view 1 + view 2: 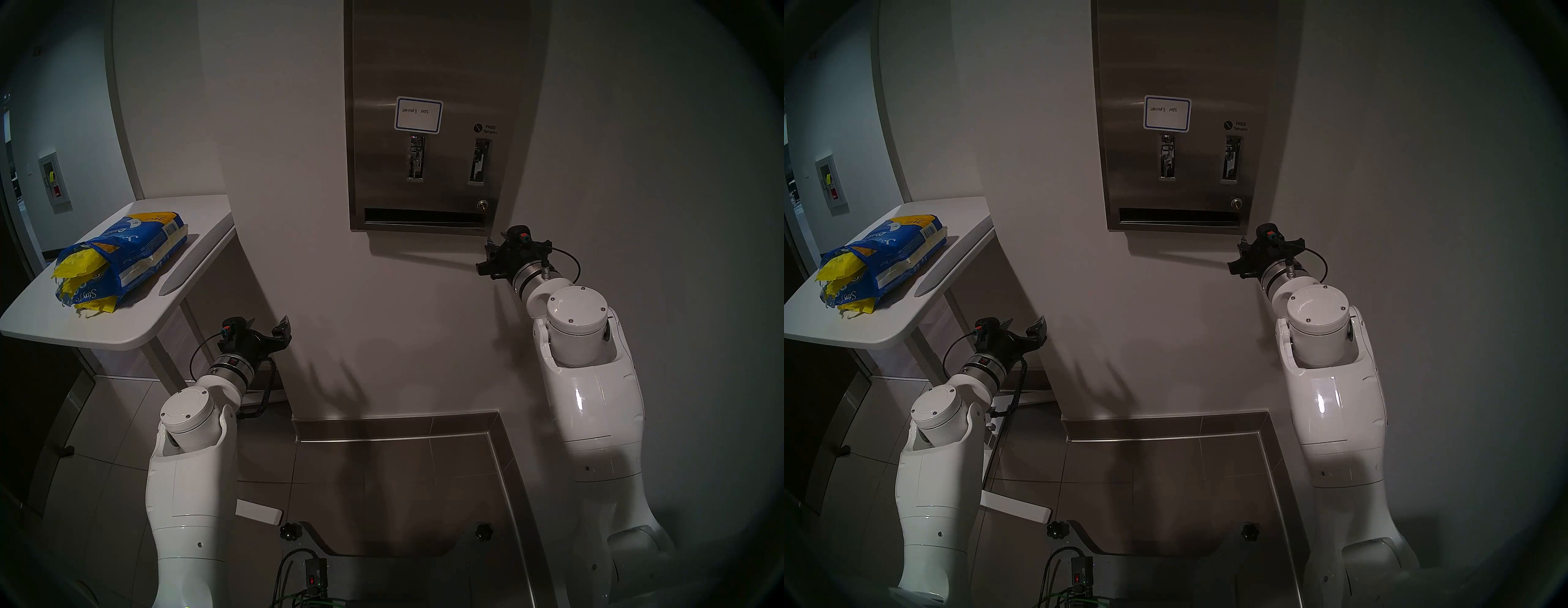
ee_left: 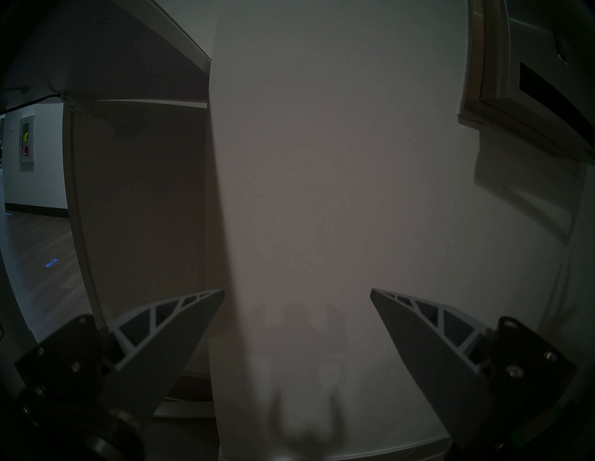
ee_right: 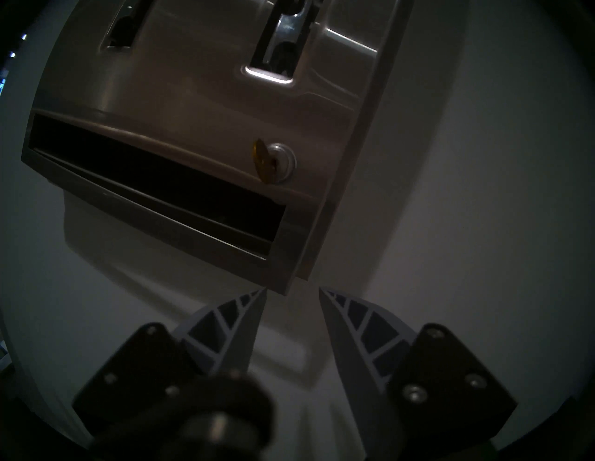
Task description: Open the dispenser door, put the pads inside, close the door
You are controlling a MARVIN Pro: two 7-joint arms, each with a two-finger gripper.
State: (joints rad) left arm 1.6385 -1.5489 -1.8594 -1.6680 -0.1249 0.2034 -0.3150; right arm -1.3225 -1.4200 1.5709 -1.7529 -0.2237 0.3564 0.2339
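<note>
Pads [image 1: 80,265], seemingly several, protrude from blue bag [image 1: 127,259].

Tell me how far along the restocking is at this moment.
Nothing looks done: the dispenser door sits shut against the wall. In hand: the right gripper, jaws open, is at the door's lower right corner, below the key lock. The left gripper is open and empty. Left: open the door, load the yellow pads from the blue bag, close it.
</note>
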